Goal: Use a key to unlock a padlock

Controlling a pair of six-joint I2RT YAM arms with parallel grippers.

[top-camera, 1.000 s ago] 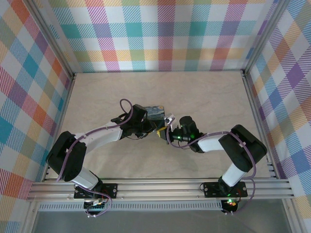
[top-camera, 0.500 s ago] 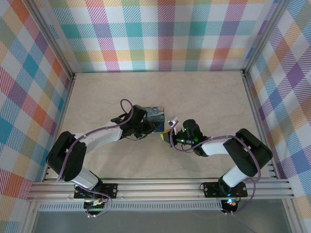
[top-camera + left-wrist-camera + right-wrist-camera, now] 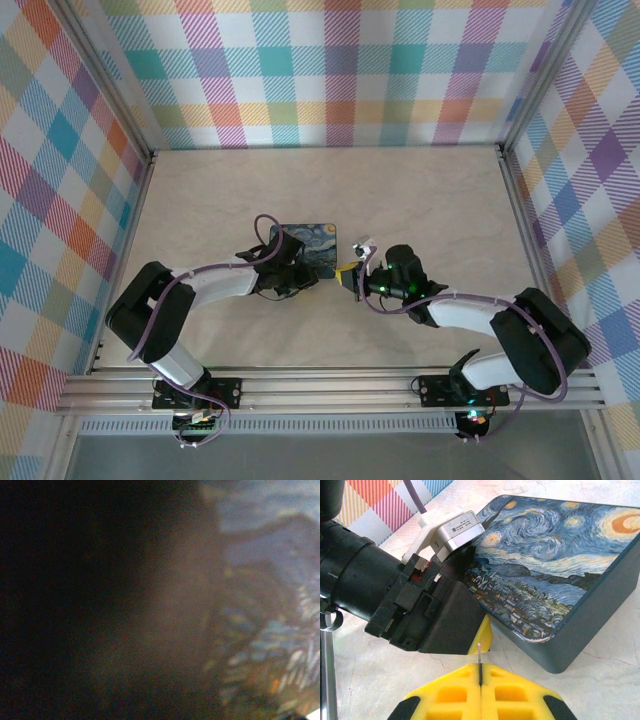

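Yellow right pincer [image 3: 480, 675] clamped on thin silvery key [image 3: 479, 654], near starry tin [image 3: 555, 575]; left pincer [image 3: 470, 630] against tin, opening unclear

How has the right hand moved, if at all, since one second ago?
Yes, slightly. In the top view the right hand has shifted rightward, toward the metal rail on the table's right edge.

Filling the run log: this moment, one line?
left pincer: at tin, grip unclear | right pincer: shut on key | tin: flat on table
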